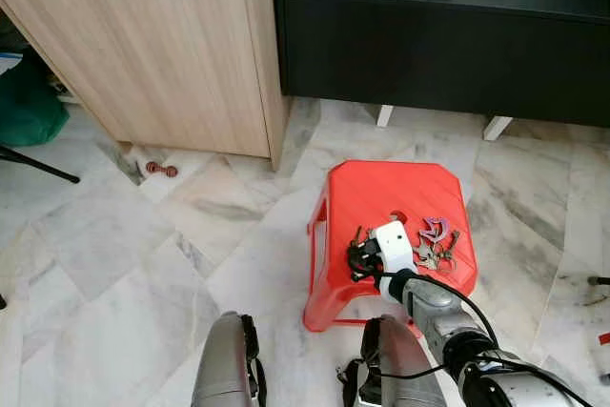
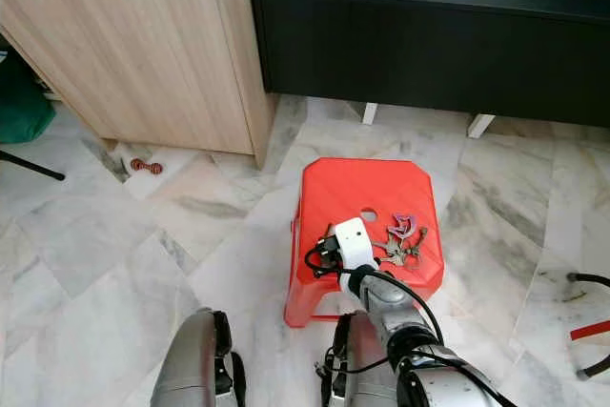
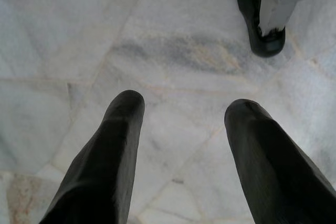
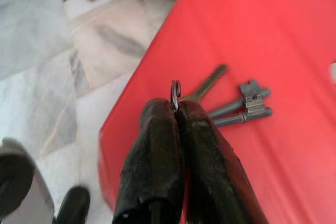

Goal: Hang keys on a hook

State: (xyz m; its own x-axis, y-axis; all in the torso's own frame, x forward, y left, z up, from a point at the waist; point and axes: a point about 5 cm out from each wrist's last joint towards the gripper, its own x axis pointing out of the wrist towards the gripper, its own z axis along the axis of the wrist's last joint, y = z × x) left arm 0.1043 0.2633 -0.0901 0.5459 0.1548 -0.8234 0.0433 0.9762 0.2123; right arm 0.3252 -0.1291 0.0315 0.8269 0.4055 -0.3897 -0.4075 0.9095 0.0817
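A red plastic stool (image 1: 381, 188) stands on the marble floor just ahead of me. My right gripper (image 4: 176, 109) is low over its left part, shut on the ring (image 4: 175, 90) of a small bunch of grey keys (image 4: 247, 106) that lie fanned on the seat. The same gripper (image 1: 360, 254) sits under the white wrist camera. A second bunch of keys with a purple clip (image 1: 436, 238) lies on the seat to the right. My left gripper (image 3: 181, 108) hangs open above bare floor.
A light wooden cabinet (image 1: 162, 45) stands at the back left and a black low console (image 1: 438, 45) with small items on top at the back right. A small reddish object (image 1: 161, 170) lies on the floor by the cabinet. A green bag (image 1: 24, 107) is at far left.
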